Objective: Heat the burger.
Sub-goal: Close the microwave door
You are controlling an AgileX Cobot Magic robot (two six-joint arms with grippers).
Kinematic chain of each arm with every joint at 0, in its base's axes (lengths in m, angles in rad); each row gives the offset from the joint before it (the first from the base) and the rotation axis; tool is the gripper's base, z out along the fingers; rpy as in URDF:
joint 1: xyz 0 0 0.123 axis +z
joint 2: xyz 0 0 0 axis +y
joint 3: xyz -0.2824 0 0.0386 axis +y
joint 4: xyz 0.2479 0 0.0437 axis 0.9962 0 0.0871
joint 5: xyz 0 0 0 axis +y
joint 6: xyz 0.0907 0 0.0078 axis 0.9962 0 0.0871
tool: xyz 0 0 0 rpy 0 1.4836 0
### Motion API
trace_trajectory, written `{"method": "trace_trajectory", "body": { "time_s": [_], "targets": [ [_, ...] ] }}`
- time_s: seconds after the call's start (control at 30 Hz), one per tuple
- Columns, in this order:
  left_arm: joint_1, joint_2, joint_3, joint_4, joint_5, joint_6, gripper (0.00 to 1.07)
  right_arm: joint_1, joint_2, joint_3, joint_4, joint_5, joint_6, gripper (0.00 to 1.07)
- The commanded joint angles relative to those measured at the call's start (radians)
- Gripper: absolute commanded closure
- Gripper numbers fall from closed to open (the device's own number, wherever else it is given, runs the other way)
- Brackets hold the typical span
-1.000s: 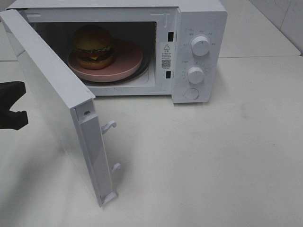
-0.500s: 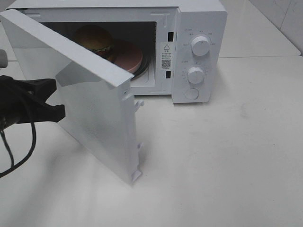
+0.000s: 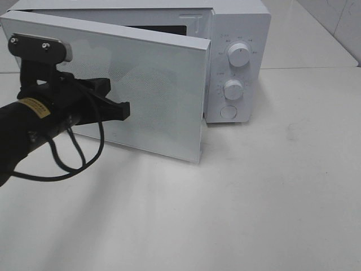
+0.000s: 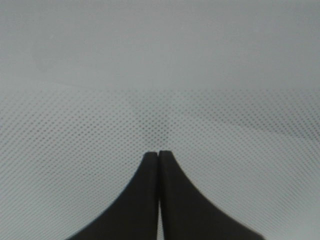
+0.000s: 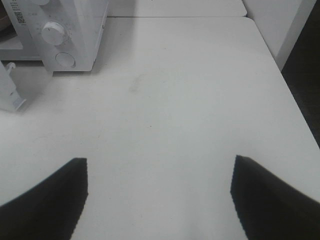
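Since the door (image 3: 158,84) is hanging ajar, we are pressing it toward two o'clock with the closed, empty left gripper (image 3: 125,110) until it latches, the right gripper (image 5: 161,159) gaping wide, holding nothing.

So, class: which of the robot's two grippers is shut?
The left gripper, jaws pressed together at the microwave door; the right gripper stands wide open above the table.

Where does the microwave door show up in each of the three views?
Exterior high: the microwave door spans the upper left, nearly shut, the shut left end effector at its face.
Left wrist: its dotted panel fills the picture behind the end effector.
Right wrist: only its latch edge shows, at the margin near the lower knob.
Shared landmark, left wrist excepted: that lower knob.
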State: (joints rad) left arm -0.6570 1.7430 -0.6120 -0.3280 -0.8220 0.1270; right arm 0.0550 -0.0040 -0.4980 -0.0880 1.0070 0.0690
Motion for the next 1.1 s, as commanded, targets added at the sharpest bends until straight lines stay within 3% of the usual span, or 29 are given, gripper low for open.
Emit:
{"method": "trace_trajectory", "body": {
  "time_s": [0.03,0.2,0.3,0.37,0.7,0.9,1.1],
  "targets": [
    [-0.026,0.027,-0.054,-0.056,0.000,0.032,1.07,-0.007,-0.028,0.001,-0.002,-0.010,-0.004,0.31],
    [-0.065,0.100,-0.177,-0.134,0.000,0.100,1.07,-0.007,-0.028,0.001,-0.002,-0.010,-0.004,0.31],
    [-0.068,0.108,-0.194,-0.143,0.002,0.102,1.07,-0.007,-0.028,0.001,-0.002,-0.010,-0.004,0.31],
    [-0.074,0.147,-0.271,-0.180,0.026,0.103,1.07,-0.007,-0.028,0.001,-0.002,-0.010,-0.004,0.31],
    [-0.074,0.231,-0.430,-0.214,0.076,0.138,1.07,-0.007,-0.028,0.001,-0.002,-0.010,-0.004,0.31],
    [-0.072,0.259,-0.496,-0.295,0.114,0.221,1.07,-0.007,-0.028,0.001,-0.002,-0.010,-0.004,0.31],
    [-0.068,0.286,-0.544,-0.296,0.126,0.234,1.07,-0.007,-0.028,0.001,-0.002,-0.010,-0.004,0.31]
  ]
}}
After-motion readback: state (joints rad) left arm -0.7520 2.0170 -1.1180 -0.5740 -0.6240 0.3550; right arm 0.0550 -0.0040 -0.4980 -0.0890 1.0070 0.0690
